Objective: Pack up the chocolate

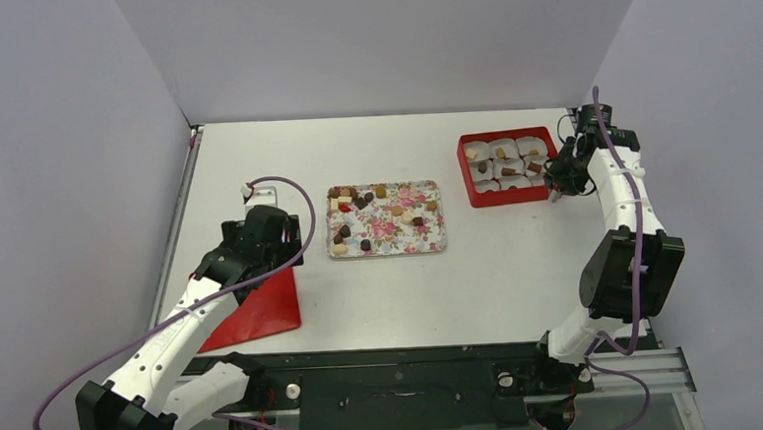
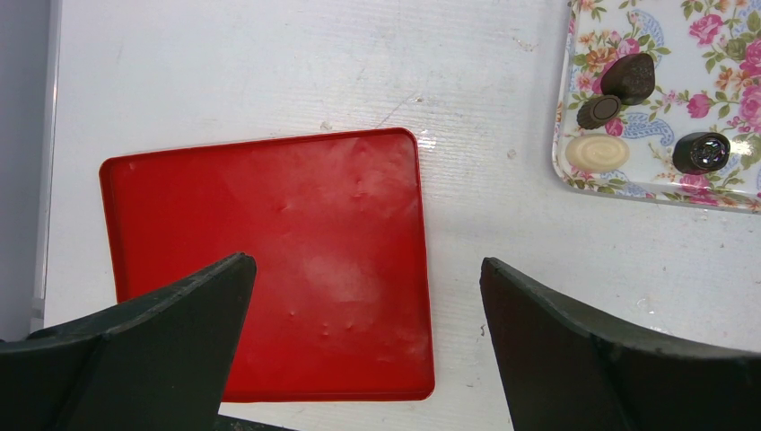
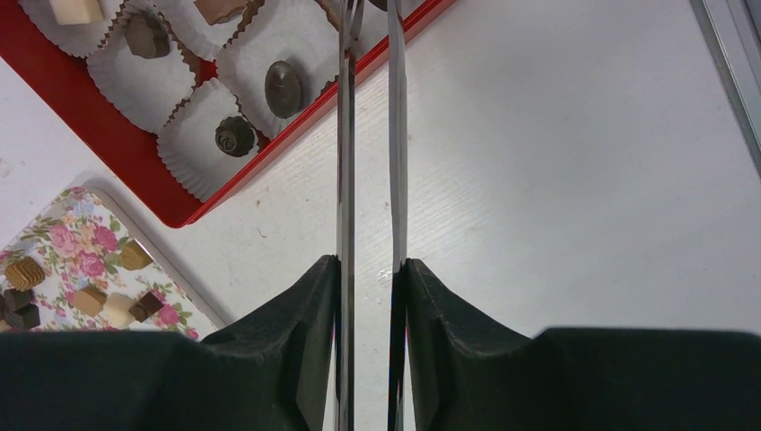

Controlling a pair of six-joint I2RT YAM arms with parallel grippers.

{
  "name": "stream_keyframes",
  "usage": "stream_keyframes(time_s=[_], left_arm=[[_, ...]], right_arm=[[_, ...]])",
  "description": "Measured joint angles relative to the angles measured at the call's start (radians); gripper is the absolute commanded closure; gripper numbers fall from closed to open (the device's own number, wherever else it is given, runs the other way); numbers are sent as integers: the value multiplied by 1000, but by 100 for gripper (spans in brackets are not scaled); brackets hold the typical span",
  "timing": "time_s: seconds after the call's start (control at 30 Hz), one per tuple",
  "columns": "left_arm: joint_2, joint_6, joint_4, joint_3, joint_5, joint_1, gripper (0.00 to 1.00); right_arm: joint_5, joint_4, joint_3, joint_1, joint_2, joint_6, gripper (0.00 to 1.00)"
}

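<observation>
Right pincer [image 3: 370, 262] clamps tweezers [image 3: 397, 135] (metal).

One tray [image 1: 403, 238], one red box [image 1: 515, 196], one red lid [image 2: 269, 269], one pair of tweezers [image 3: 396, 135], and over a dozen loose chocolates [image 2: 628, 76].

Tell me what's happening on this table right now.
A robot is packing chocolates from a flowered tray into a red box lined with paper cups. The right tool is clamped on a pair of tweezers, whose tips reach the box's right edge; whether they carry a piece cannot be seen. Several cups already hold a chocolate, and plenty remain on the tray. The left tool hangs open above the red lid.
</observation>
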Motion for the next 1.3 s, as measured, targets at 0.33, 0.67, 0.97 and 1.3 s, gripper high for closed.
stream_keyframes(time_s=[0.33,0.67,0.97,1.3], left_arm=[[0,0,0,0,0,0,4],[0,0,0,0,3,0,3],[0,0,0,0,3,0,4],[0,0,0,0,3,0,4]], right_arm=[[0,7,-14,-3,0,0,69],[0,8,-16,-3,0,0,68],[0,8,-16,-3,0,0,68],[-9,5,-16,-3,-18,1,68]])
